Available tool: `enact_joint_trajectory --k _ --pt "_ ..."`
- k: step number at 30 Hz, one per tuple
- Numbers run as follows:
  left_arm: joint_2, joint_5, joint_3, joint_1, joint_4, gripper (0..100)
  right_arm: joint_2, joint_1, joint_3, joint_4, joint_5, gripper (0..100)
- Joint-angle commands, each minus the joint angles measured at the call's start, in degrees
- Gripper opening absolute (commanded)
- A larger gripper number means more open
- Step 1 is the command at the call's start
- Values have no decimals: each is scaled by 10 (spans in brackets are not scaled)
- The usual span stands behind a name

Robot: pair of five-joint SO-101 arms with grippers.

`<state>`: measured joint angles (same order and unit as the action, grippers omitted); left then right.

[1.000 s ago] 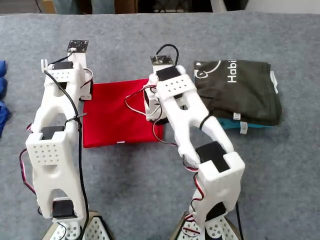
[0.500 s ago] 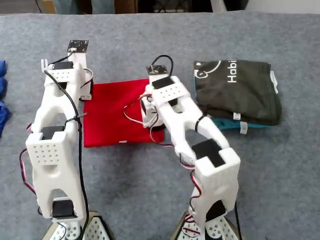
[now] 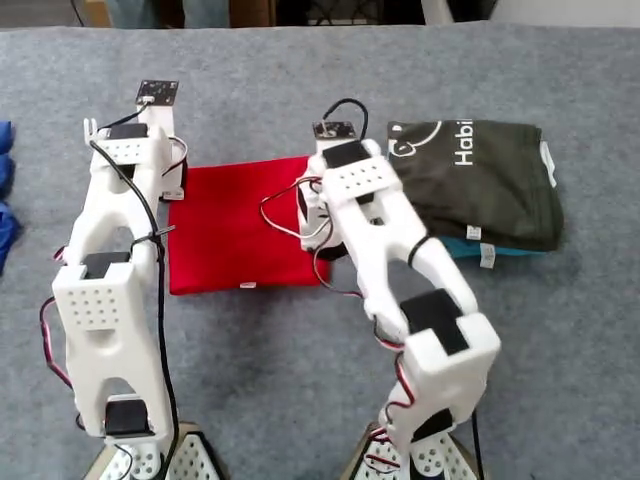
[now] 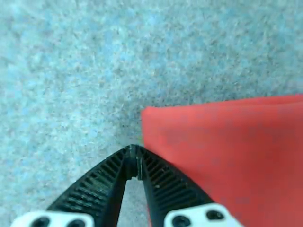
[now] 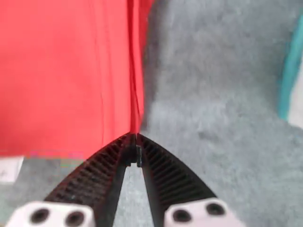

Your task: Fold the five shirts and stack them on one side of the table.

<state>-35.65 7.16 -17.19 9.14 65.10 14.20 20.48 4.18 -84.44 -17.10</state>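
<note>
L gripper [image 4: 133,156], left wrist view: jaws closed, tips together w/ no gap. They sit on the table [image 4: 71,71] just beside the red shirt [image 4: 227,151], right by its corner. One finger overlaps the red edge. Can't tell if any cloth is nipped; looks like none.

Right wrist view: R gripper [image 5: 133,144] is also clenched, tips meeting exactly where the shirt's layered side edge ends. Touching the edge, but whether it's pinched I can't tell. Grey table on the other side, w/ a strip of teal shirt [image 5: 286,71] farther off.

High view: red shirt lies flat as a neat rectangle between the two arms, L gripper at its far corner on that arm's side, R gripper at the opposite side edge. Dark shirt [image 3: 475,180] sits folded on top of the teal one, on the R arm's side of the table.

Progress, my read: approx. half done. Two are stacked; red is folded but not yet on the pile, well apart from it. Blue cloth [image 3: 4,200] at the table's L edge is prob. another shirt, unfolded. Remaining: move red over, then fold and stack the rest.
</note>
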Motion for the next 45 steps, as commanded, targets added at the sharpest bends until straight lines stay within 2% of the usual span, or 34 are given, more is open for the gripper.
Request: enact_joint_trajectory --k 1,11,14,16,19,23,27,30,37,45 --pt "66 5 -16 -15 16 29 -66 -4 -26 -30 12 14" --pt "210 5 0 -17 77 29 -156 -2 -22 -129 18 15" --pt "265 6 46 4 95 29 -155 0 -22 -131 -12 21" --pt "303 7 98 29 84 29 -155 18 -21 -120 -46 74" --pt "367 34 190 68 38 29 -155 59 0 -91 -104 211" --pt "454 76 320 90 7 29 -155 92 60 13 -153 324" --pt "545 91 397 113 -11 29 -141 97 123 127 -203 342" --pt "582 91 434 128 -24 29 -106 97 119 159 -222 343" --pt "591 92 465 127 -23 29 0 97 27 161 -254 343" --pt "591 92 465 124 -38 29 87 98 7 165 -269 341"
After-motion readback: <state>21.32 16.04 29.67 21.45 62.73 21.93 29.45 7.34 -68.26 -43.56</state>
